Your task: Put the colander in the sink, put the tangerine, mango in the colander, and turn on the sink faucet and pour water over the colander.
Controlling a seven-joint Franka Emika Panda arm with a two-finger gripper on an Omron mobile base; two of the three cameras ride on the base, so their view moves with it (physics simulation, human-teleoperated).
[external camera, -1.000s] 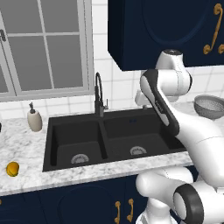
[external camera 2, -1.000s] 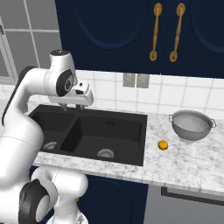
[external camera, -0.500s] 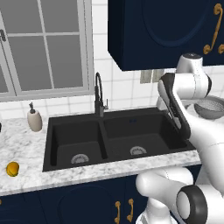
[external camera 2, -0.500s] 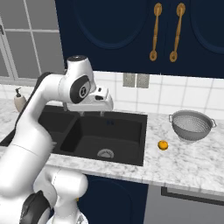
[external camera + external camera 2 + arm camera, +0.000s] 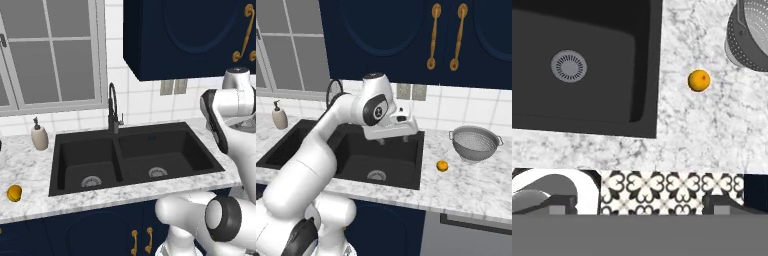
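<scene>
The silver perforated colander (image 5: 475,143) stands on the marble counter right of the black sink (image 5: 356,162); it also shows at the top right of the hand view as colander (image 5: 752,35). The small orange tangerine (image 5: 442,166) lies on the counter between sink and colander, seen too as tangerine (image 5: 699,80). The yellow mango (image 5: 14,193) lies on the counter far left of the sink (image 5: 135,155). The black arched sink faucet (image 5: 114,107) rises behind the basin divider. My gripper (image 5: 392,141) hangs open and empty over the right basin's right edge, well above it, left of the tangerine.
A beige soap dispenser (image 5: 39,136) stands at the back left of the sink. Dark blue wall cabinets (image 5: 406,35) hang above the counter. A patterned floor (image 5: 672,186) shows below the counter's front edge in the hand view.
The arm has swung to the right, carrying the open gripper from over the sink's middle toward its right edge and the tangerine. Fruits and colander have not moved.
</scene>
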